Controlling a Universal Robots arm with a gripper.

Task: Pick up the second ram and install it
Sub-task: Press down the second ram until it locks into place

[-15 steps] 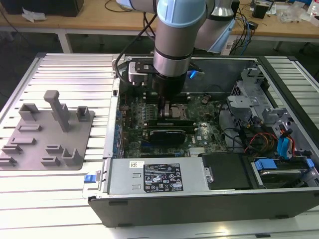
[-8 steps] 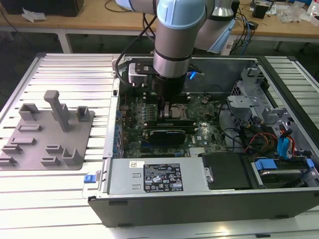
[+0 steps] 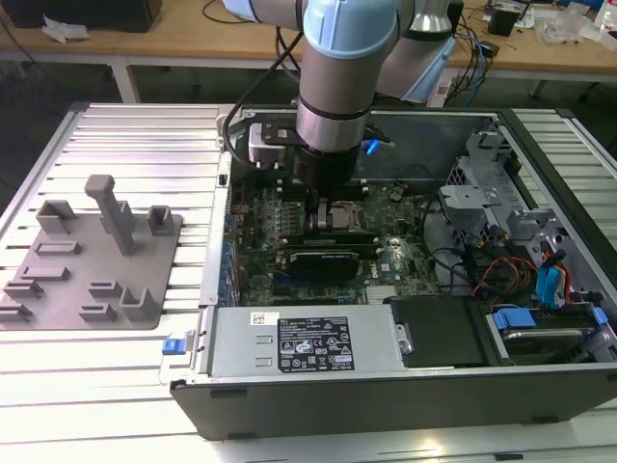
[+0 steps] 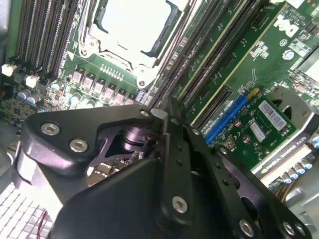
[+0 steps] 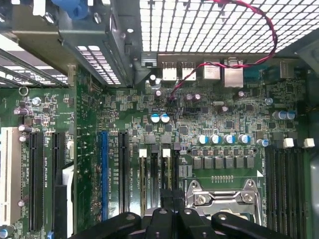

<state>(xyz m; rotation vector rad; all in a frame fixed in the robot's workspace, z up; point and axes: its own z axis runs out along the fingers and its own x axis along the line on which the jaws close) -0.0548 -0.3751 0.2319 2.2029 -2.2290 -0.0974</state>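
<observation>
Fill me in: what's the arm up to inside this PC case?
The arm is reaching down into the open case, its tool low over the motherboard, at the memory slots beside the CPU socket. In the first wrist view the fingers come together over one slot, consistent with seating a ram stick, though I can't make out the stick itself. The grey fixture, on the exterior view's left, has no stick on it.

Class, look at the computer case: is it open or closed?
Open. The computer case has no side cover on, and the exterior view looks in onto its bare motherboard.
</observation>
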